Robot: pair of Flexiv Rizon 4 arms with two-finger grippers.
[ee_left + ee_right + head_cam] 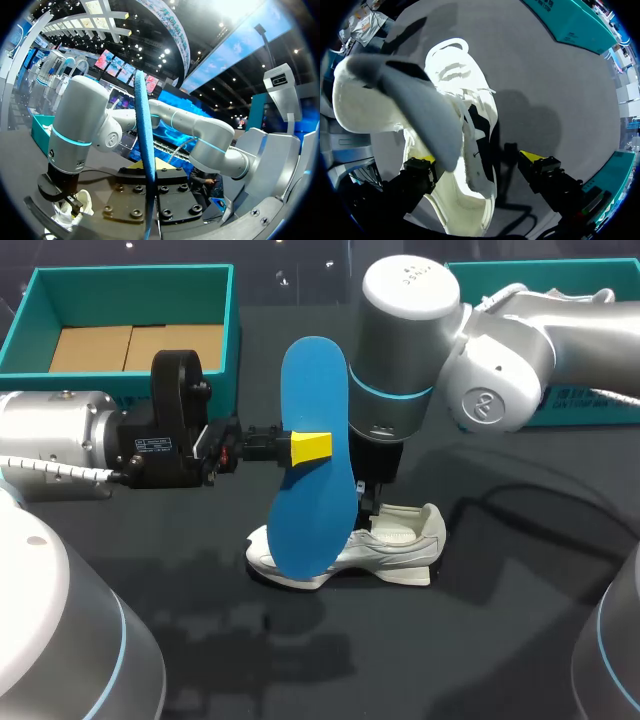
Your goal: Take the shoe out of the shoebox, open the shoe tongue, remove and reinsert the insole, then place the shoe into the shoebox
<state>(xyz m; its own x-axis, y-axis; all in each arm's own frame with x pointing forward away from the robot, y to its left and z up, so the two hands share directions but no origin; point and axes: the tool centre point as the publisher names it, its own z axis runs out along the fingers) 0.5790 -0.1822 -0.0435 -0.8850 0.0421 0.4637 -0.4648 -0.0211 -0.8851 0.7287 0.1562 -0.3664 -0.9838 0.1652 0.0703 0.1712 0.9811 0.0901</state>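
Note:
A blue insole [312, 460] hangs upright over the table, and my left gripper [305, 446] is shut on its middle. In the left wrist view the insole [143, 125] stands edge-on between the fingers of that gripper [150, 172]. Below it, a white shoe [395, 545] lies on the dark table, its toe partly hidden behind the insole. My right gripper [374, 498] points down at the shoe's opening. In the right wrist view the right gripper [477, 160] is open, its yellow fingertips [532, 156] wide apart with the shoe's side [470, 150] between them. Part of the shoe near the camera is blurred.
The teal shoebox [235, 315] with a cardboard floor stands at the back left. A second teal box [560, 270] sits at the back right, behind my right arm [500, 350]. The dark table [420, 660] stretches in front of the shoe.

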